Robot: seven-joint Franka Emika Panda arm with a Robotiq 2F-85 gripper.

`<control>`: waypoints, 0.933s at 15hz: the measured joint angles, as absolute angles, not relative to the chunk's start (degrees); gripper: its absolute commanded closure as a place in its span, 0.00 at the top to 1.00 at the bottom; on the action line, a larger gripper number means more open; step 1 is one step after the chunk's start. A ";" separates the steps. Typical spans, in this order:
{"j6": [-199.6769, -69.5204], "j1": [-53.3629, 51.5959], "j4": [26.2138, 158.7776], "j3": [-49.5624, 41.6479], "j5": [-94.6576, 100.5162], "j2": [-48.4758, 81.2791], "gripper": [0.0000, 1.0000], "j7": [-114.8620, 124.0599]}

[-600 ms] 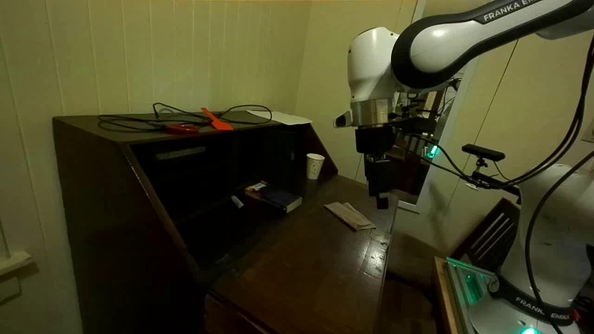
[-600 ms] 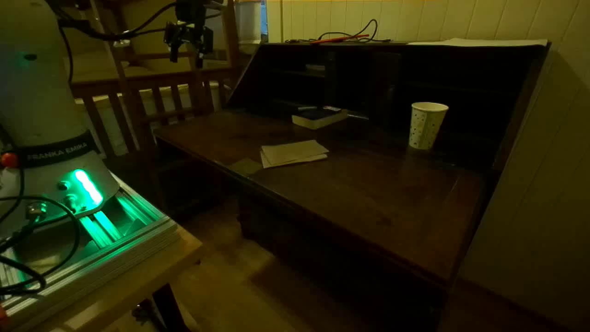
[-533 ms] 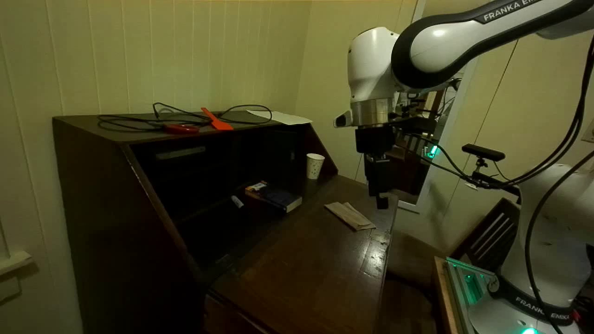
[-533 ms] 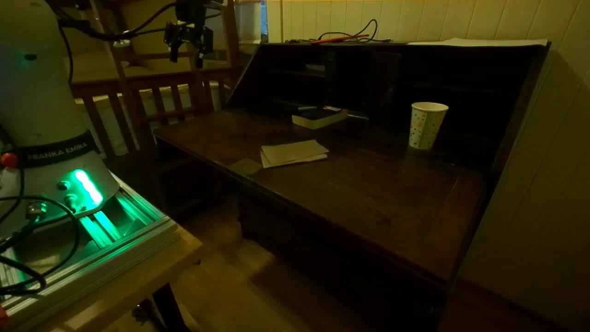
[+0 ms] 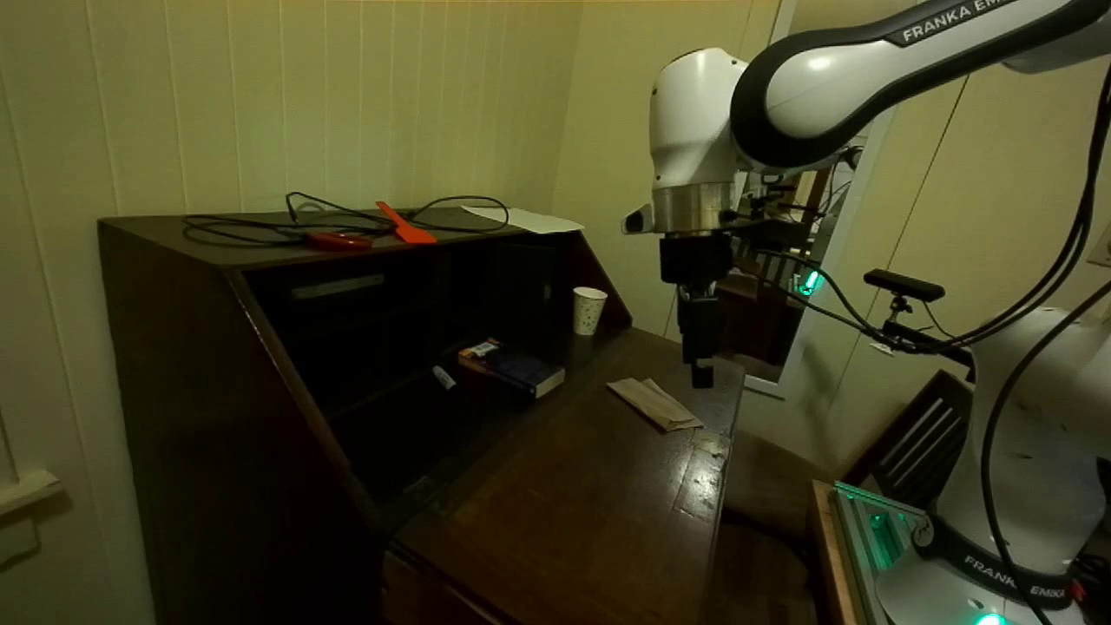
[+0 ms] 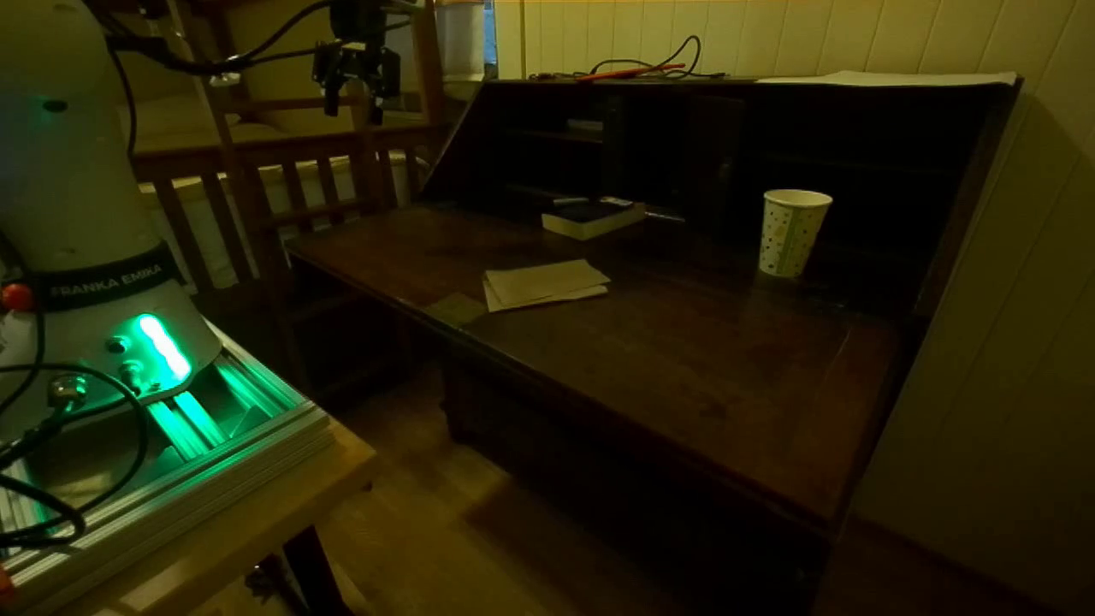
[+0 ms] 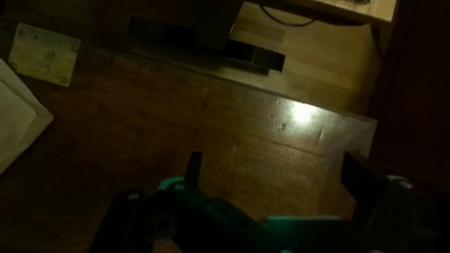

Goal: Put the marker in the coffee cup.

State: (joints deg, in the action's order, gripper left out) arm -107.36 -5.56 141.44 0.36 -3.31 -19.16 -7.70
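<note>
A white robot arm (image 5: 816,95) holds its black pincer (image 6: 354,111), fingers pointing down, above a dark wooden surface (image 6: 727,359); the wrist view shows the fingers spread wide apart with nothing in their grip. The coffee cup (image 6: 794,235), a pale paper one with a dotted print, stands upright toward the back of the surface, well apart from the pincer, in both exterior views. A small white cylinder, possibly the marker (image 5: 443,377), shows near a thick book (image 5: 521,369); whether the two touch cannot be told. Folded tan paper (image 5: 653,405) rests near the front edge. Atop the cabinet (image 5: 200,365) at the back are a black cable (image 5: 347,229), an orange-red tool (image 5: 406,226) with a flat blade and a white sheet (image 5: 531,220).
</note>
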 measured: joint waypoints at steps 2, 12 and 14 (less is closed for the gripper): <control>-112.50 -4.88 140.22 0.87 -3.22 -17.62 1.00 -3.27; -132.49 0.12 126.83 2.20 14.14 0.25 1.00 26.59; -132.54 0.25 125.14 2.20 14.85 2.13 1.00 28.33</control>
